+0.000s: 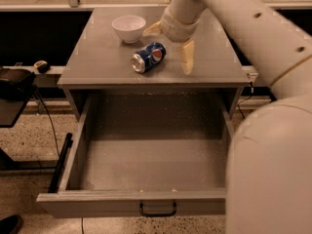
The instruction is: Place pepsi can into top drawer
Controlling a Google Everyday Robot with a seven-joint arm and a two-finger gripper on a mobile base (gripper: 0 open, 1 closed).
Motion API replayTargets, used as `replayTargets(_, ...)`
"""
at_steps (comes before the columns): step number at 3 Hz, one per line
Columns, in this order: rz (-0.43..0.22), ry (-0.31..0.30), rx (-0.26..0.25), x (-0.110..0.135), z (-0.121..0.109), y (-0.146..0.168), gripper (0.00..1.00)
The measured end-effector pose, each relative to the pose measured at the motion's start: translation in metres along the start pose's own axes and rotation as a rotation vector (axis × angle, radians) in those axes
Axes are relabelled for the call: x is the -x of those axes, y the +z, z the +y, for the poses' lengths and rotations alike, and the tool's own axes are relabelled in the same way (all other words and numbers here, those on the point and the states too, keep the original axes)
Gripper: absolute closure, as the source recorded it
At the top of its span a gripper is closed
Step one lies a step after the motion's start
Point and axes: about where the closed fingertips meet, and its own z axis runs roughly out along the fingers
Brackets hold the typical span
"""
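The pepsi can [147, 57] lies on its side on the grey cabinet top [97, 57], its silver end facing front left. My gripper [169, 43] hangs over the cabinet top just right of and behind the can, open. One cream finger [186, 56] points down to the can's right, and the other finger [152, 29] sits behind the can, near the bowl. Neither finger touches the can. The top drawer [146, 160] is pulled fully out below, its inside bare, with the black handle [157, 209] on its front panel.
A white bowl [128, 27] stands on the cabinet top behind and left of the can. My arm [263, 145] fills the right side of the view and hides the drawer's right front corner. A black object [12, 82] and cables sit left of the cabinet.
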Motion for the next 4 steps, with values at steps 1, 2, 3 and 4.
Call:
replayTargets(1, -0.071, -0.134, 0.039, 0.014, -0.012, 0.045, 0.17)
replayTargets(2, -0.084, -0.159, 0.044, 0.017, -0.016, 0.047, 0.41)
replayTargets(3, -0.086, -0.161, 0.044, 0.018, -0.018, 0.045, 0.64)
replayTargets(4, -0.114, -0.219, 0.012, 0.027, -0.018, 0.043, 0.87)
